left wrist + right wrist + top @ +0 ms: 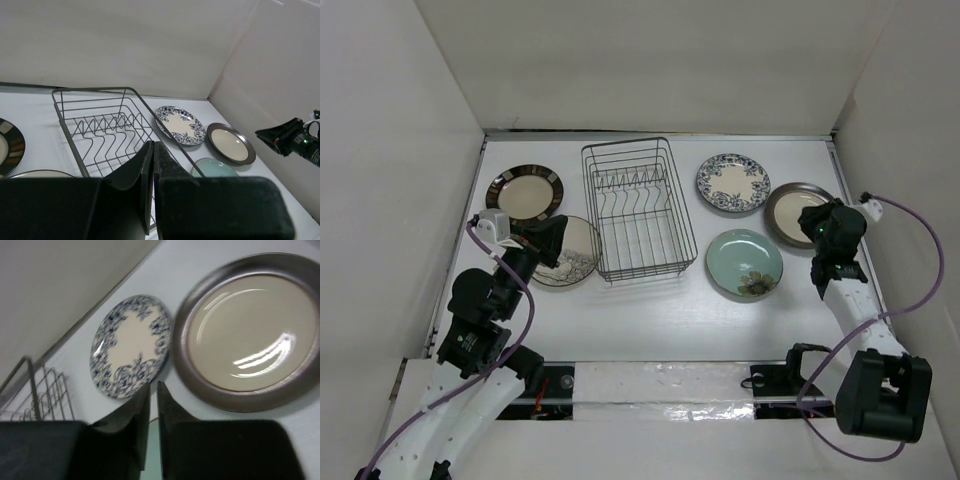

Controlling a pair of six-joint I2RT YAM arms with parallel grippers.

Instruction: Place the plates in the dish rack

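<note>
1. On the table, seen from above, the dish rack (640, 210) stands empty. All five plates lie flat outside it, so by my reading no loading is done yet.
   - Left of the rack are the dark-rimmed plate (525, 192) and the patterned-edge plate (582, 255).
   - Right of it are the blue-floral plate (733, 184), the beige plate (785, 212) and the green plate (745, 263).
   - The left gripper (555, 248) hangs over the patterned-edge plate and the right gripper (817, 228) over the beige plate's edge, each hiding part of its plate.
2. In the left wrist view, the jaws are pressed together on nothing. The dark-rimmed plate is cut off at the frame edge, and the patterned-edge plate shows only a sliver of rim.
3. In the right wrist view, which is blurred, the jaws stand a narrow slit apart and hold nothing. They are well above the table. Only a corner of the rack shows.
</note>
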